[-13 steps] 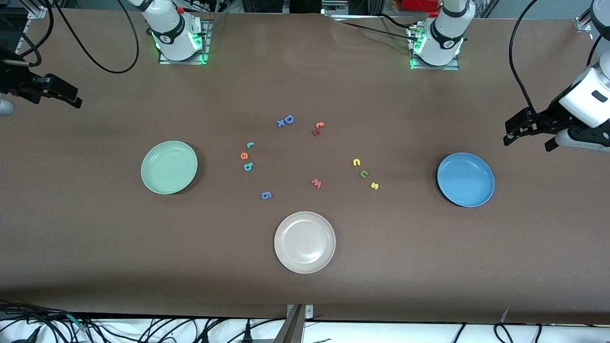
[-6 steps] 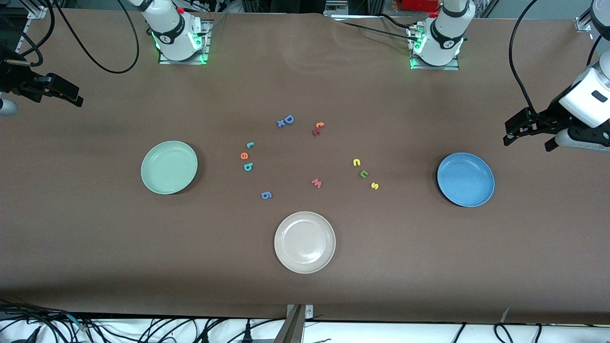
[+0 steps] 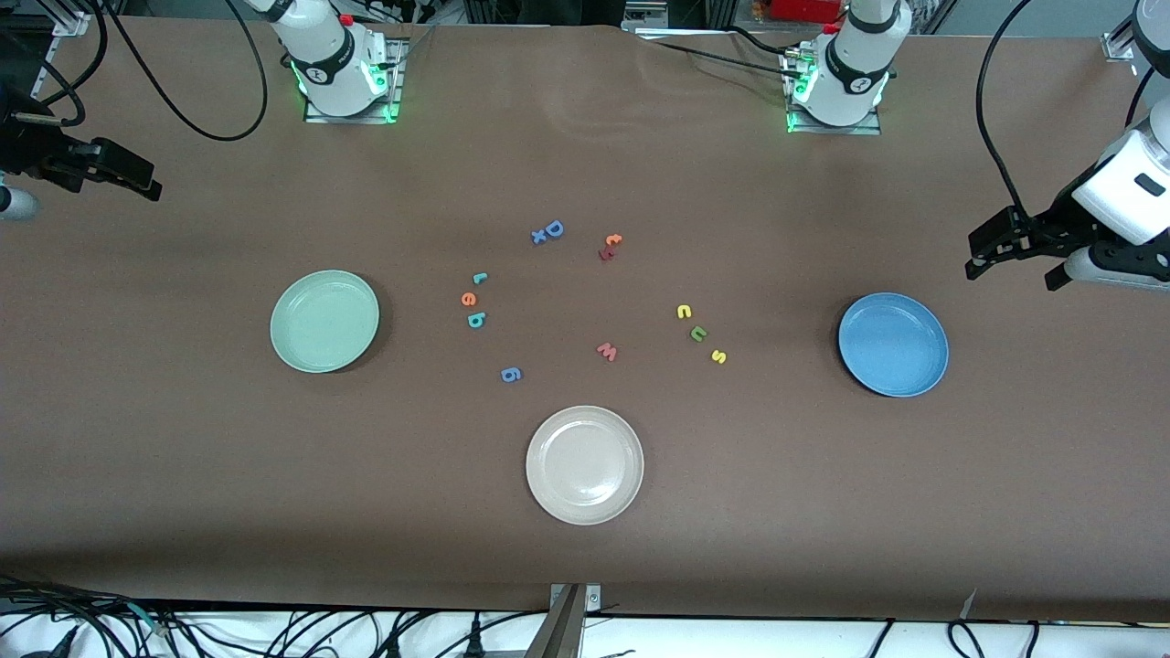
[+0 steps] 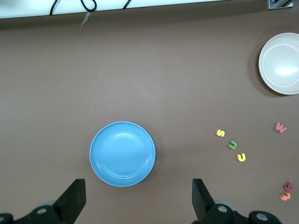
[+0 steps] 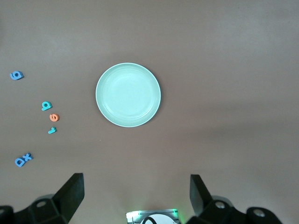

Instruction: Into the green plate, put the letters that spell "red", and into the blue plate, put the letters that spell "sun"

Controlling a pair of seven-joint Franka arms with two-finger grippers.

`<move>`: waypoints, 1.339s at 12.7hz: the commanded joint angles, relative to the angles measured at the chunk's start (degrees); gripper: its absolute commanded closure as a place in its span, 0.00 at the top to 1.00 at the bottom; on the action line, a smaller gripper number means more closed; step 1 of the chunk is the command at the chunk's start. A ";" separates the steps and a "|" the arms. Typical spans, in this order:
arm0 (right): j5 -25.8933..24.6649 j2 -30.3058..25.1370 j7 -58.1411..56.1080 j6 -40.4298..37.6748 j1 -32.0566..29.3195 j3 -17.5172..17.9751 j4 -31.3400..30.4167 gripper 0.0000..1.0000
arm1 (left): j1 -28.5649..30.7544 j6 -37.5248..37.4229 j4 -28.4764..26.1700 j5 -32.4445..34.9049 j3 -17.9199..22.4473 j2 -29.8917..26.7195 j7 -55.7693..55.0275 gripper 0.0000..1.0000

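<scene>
My left tool (image 3: pixel 1015 260) hangs wide open and empty above the tabletop (image 3: pixel 183 475) at the left arm's end, its fingers (image 4: pixel 72 199) spread apart over bare surface just beside the blue plate (image 3: pixel 893 344). My right tool (image 3: pixel 128 178) is likewise fully open with nothing in it, up over the right arm's end of the tabletop, toward the edge where the bases stand. The green plate (image 3: pixel 324 321) lies under my right wrist view, empty, well apart from the blue plate, which is empty too. Between the two plates the small letters lie loose on the tabletop. The teal r (image 3: pixel 480 278), orange e (image 3: pixel 468 299) and teal d (image 3: pixel 475 320) form a short line nearer the green plate. The yellow n (image 3: pixel 684 313), olive u (image 3: pixel 698 334) and yellow s (image 3: pixel 718 356) run in a slanted line nearer the blue plate. A beige-white plate (image 3: pixel 584 464) sits near the tabletop's edge closest to the front camera, empty.
</scene>
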 commanded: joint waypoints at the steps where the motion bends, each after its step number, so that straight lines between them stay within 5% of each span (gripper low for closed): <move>1: 0.20 0.30 -0.83 -1.05 0.15 -0.10 0.98 1.00 | 0.16 -1.21 1.67 -0.81 -0.25 0.57 -0.23 1.00; 17: 0.20 0.65 -0.74 -2.01 0.07 -0.19 0.98 1.00 | -0.02 -1.21 1.67 -0.81 -0.16 0.84 -0.32 1.00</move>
